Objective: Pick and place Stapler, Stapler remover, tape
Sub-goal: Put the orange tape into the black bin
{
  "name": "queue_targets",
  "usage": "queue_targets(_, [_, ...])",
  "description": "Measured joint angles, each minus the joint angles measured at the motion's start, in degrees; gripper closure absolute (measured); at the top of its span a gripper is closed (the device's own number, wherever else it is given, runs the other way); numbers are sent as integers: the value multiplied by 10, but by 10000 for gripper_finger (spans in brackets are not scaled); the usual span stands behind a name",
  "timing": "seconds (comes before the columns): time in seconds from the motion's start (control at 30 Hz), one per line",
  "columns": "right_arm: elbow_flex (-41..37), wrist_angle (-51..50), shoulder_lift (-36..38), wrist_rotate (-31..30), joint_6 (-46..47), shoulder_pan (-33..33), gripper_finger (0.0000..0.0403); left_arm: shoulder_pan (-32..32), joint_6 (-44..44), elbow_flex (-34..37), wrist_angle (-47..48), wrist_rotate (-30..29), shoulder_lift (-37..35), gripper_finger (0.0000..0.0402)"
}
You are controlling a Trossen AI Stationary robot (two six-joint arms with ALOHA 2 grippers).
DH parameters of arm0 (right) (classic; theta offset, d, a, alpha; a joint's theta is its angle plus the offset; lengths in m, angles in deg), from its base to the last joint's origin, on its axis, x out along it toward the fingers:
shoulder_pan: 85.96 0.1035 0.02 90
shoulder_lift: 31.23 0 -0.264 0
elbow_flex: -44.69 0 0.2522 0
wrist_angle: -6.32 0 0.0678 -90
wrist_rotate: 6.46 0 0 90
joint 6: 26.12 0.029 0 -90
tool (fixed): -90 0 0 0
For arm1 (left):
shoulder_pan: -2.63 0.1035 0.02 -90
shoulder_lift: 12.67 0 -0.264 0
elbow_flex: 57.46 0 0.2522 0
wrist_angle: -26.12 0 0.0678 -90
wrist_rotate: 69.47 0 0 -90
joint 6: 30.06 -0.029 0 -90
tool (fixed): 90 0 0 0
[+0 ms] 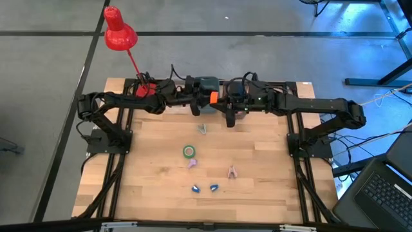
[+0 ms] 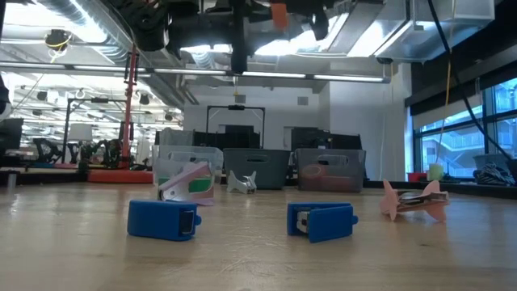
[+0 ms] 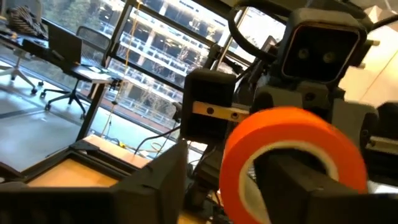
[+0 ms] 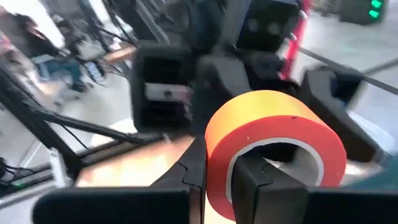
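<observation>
Both grippers meet high above the back of the tabletop [image 1: 154, 200], and an orange tape roll [image 1: 213, 97] sits between them. In the right wrist view, the right gripper [image 4: 214, 180] has one finger inside the roll's core and one outside, clamped on its wall. The left gripper [image 3: 242, 186] also has a finger through the core; I cannot tell if it grips.

Below on the tabletop lie a green tape ring [image 1: 188, 151], two blue staplers [image 2: 164, 219] [image 2: 322, 221] near the front, and a pink staple remover [image 2: 415, 200] beside them.
</observation>
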Motion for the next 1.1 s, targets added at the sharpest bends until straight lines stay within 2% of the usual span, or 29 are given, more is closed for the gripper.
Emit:
queue_targets(0.1, [0, -55, 22, -41, -1, -2, 365, 7, -9, 0, 22, 3, -4, 185])
queue_targets(0.23, [0, -193, 66, -79, 4, -16, 365, 21, 3, 0, 30, 4, -17, 152])
queue_targets(0.37, [1, -314, 90, -79, 16, -53, 365, 24, 5, 0, 34, 4, -17, 143])
queue_targets(0.47, [1, -359, 82, -58, 11, -104, 365, 20, 6, 0, 37, 4, -17, 145])
queue_targets(0.63, [1, -363, 25, 69, -13, -205, 365, 6, 6, 0, 37, -15, -17, 150])
queue_targets(0.8, [2, -369, -60, 130, -66, -276, 365, -10, 6, 0, 37, -30, -17, 151])
queue_targets(1.1, [74, -408, -187, 136, -162, -312, 365, -28, 7, 0, 36, -60, -17, 151])
